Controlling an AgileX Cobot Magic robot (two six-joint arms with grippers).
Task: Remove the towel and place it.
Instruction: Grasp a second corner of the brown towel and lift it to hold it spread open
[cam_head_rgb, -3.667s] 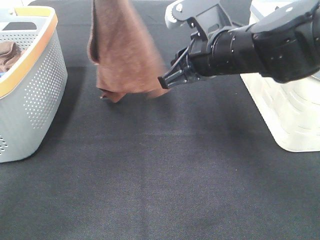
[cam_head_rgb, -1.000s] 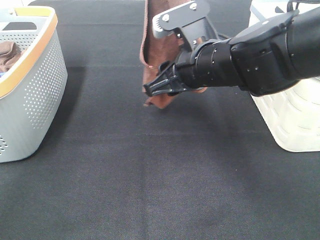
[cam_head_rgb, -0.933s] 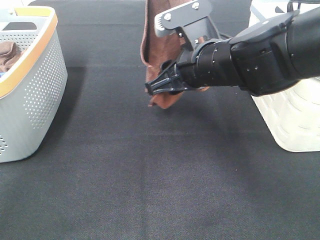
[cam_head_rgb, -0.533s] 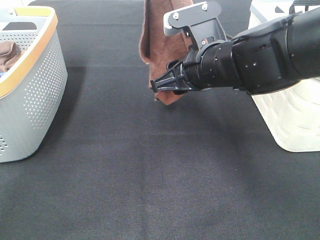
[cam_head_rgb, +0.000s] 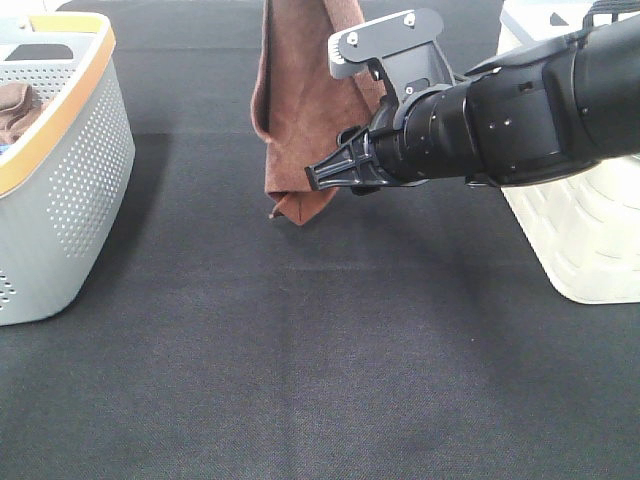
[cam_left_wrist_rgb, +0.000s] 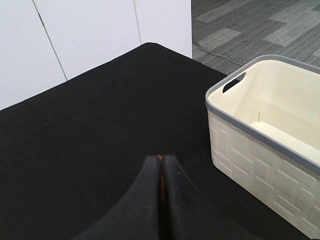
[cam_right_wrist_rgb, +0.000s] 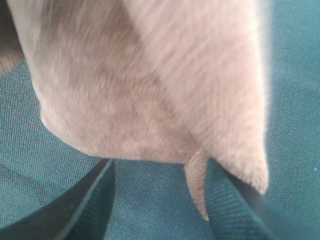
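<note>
Reddish-brown towel hangs from the clamped-shut left gripper, apparently so the part-open, empty right gripper can take its lower corner.

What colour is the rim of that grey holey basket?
Yellow-orange; the basket rim shows best in the exterior high view.

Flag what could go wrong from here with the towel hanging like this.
1. The right hand stands open beside the lower corner of the towel. Only the hem tip sits inside its opening, so closing may miss or catch very little.
2. The left hand seems to pinch just a thin edge, so a tug might pull the towel free.
</note>
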